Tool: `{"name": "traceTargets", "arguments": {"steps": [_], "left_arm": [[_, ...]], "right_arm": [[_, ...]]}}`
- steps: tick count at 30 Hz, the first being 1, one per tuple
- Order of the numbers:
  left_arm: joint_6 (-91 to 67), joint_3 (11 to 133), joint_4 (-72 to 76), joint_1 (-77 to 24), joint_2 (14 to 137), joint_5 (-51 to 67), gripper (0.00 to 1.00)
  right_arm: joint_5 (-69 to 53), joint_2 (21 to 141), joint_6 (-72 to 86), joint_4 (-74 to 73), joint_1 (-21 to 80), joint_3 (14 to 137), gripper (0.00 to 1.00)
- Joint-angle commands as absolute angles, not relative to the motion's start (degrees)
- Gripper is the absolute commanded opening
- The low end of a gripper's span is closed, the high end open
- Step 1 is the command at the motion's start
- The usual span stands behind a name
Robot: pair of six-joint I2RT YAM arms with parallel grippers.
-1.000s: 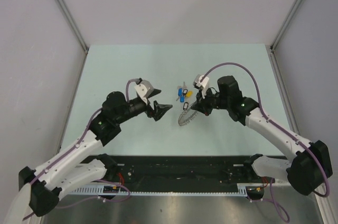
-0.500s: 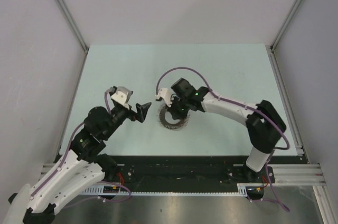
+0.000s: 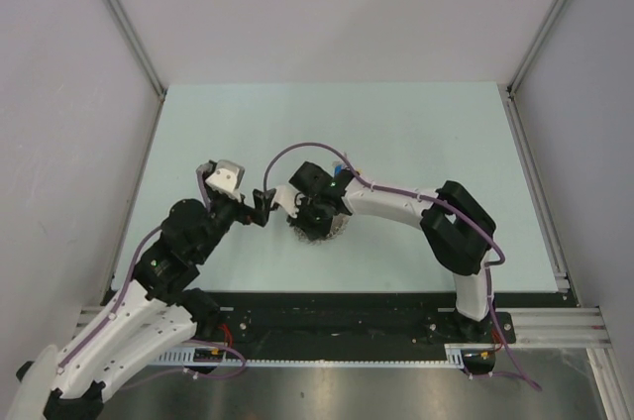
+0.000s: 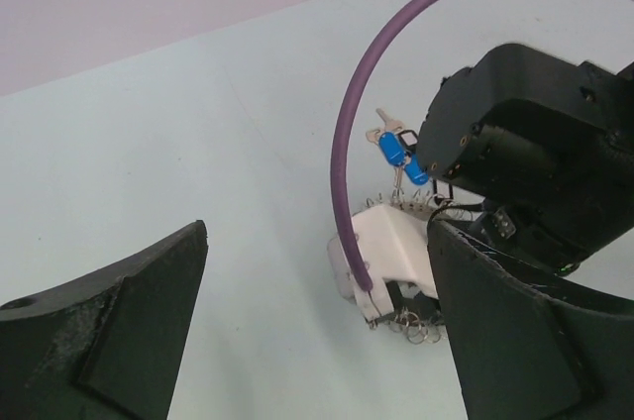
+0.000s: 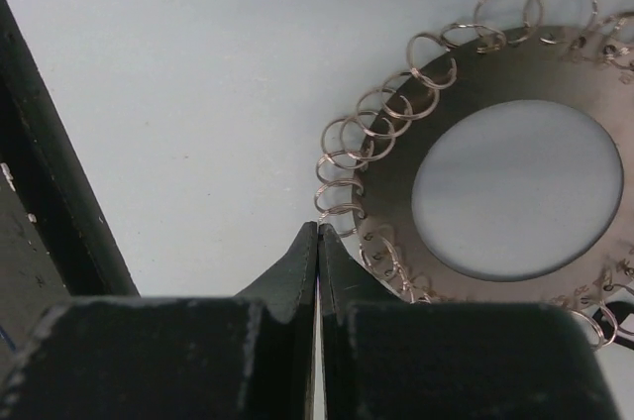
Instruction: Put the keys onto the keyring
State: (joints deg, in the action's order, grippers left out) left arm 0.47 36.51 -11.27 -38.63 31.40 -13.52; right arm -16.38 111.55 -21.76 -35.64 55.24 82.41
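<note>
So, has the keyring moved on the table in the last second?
Yes. In the top view the keyring has been carried left over the table, away from its right edge.

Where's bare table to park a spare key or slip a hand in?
Free: the far strip of table between the back wall and the claws, and the right side beyond the right arm. Crowded: mid-table, where the left claw, right claw, keyring and keys bunch together.
</note>
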Motion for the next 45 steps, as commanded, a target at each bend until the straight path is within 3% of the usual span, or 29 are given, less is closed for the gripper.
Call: {"name": "traceTargets", "arguments": {"steps": [1, 7, 9, 12, 17, 21, 32, 45], "left_arm": [[0.00, 36.74, -11.69, -38.23, 33.30, -16.43, 0.99], [-2.54, 37.53, -13.62, -38.23, 37.96, -16.61, 1.00], [-3.86, 37.79, -14.32, -38.15, 40.60, -16.26, 1.00], [-6.23, 39.19, -15.64, -38.14, 44.99, -15.12, 1.00], [-10.63, 40.42, -16.78, -38.14, 51.93, -11.95, 1.00], [-13.61, 42.01, -17.84, -38.14, 57.47, -12.39, 1.00], [-20.03, 44.47, -18.37, -38.06, 70.74, -9.41, 0.94], [-23.03, 46.49, -17.05, -35.69, 76.72, -1.77, 0.59]], "right_arm": [[-18.18, 106.88, -17.41, -32.79, 52.13, 81.57, 0.06], [-21.35, 96.52, -10.82, -22.25, 47.20, 70.77, 0.38], [-22.06, 93.10, -8.19, -18.12, 44.75, 66.65, 0.42], [-22.32, 89.23, -3.80, -13.28, 40.54, 61.64, 0.57], [-24.52, 84.91, 4.47, -6.25, 33.24, 54.59, 0.69], [-22.68, 84.38, 11.76, -8.52, 28.31, 53.26, 0.80], [-12.92, 84.99, 17.49, -11.25, 27.16, 52.12, 0.91], [-9.05, 86.31, 16.79, -11.95, 27.07, 51.68, 0.94]]}}
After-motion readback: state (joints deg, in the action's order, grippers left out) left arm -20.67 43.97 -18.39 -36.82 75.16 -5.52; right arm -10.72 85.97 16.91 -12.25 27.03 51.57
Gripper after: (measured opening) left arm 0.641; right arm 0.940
